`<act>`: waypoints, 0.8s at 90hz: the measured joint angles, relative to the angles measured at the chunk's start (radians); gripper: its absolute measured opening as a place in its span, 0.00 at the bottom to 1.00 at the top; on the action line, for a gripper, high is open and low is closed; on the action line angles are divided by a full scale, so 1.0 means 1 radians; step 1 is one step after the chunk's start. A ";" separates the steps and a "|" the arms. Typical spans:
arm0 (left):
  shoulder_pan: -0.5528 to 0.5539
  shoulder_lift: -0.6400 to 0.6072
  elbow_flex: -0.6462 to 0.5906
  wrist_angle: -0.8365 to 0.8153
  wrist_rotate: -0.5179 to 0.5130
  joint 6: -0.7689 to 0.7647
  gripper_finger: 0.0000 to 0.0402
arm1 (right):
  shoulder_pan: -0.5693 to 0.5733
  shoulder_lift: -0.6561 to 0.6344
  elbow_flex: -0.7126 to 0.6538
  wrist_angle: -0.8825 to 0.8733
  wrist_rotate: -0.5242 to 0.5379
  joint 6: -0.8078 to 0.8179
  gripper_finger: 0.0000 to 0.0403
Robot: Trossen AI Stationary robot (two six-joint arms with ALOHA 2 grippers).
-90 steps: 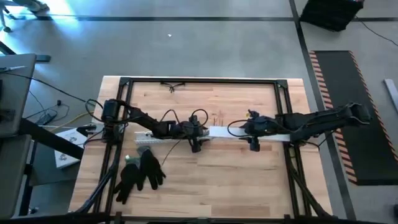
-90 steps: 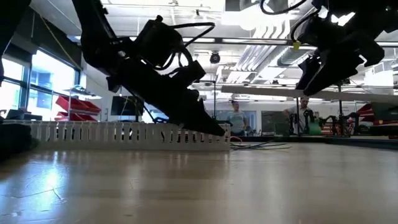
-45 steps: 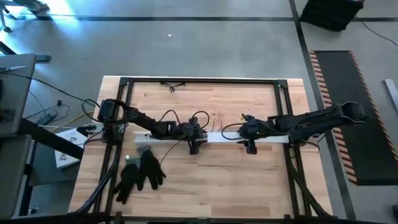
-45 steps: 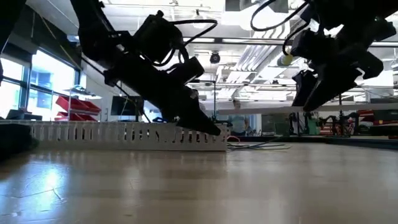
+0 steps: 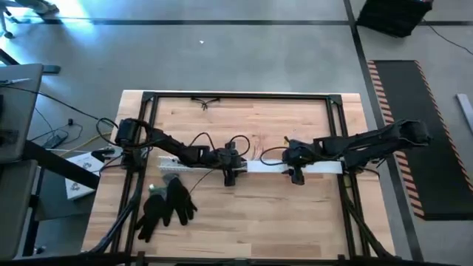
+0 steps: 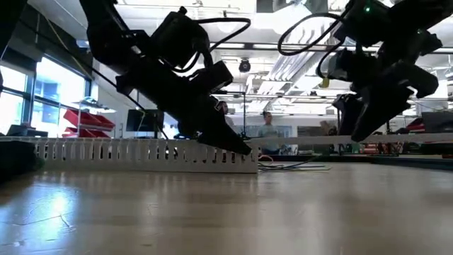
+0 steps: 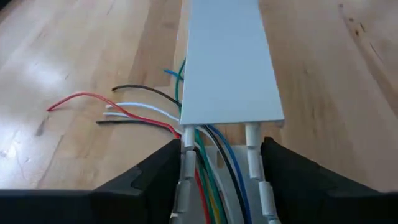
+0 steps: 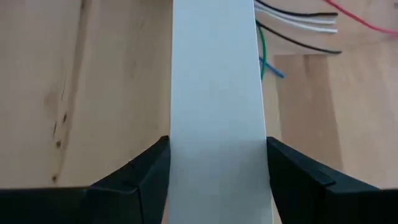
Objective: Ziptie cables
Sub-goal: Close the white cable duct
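High view, frame centre: we see left claw [image 5: 230, 177] straddling the slotted channel [image 7: 214, 186] holding cables [image 7: 208, 163], right claw [image 5: 295, 177] gripping the white cover [image 8: 216, 106].

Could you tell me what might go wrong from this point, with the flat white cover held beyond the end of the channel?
1. The loose wires fan out sideways beside the slotted channel; the white cover could pinch them.
2. The right gripper only straddles the cover, so it may slide or skew.
3. The left gripper straddles the channel, in the cover's path.

A flat white cover [image 7: 229, 62] is beyond the end of the slotted channel [image 6: 141, 152], whose cables show uncovered; the far end of the cover runs off frame.
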 joint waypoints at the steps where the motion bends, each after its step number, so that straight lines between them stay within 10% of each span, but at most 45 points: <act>1: 0.000 0.000 0.000 0.000 0.000 0.000 0.48 | 0.000 0.000 0.000 0.000 0.000 0.000 0.50; 72: 0.003 -0.109 -0.008 -0.133 0.008 0.014 0.62 | -0.002 0.131 0.030 0.066 -0.017 0.014 0.49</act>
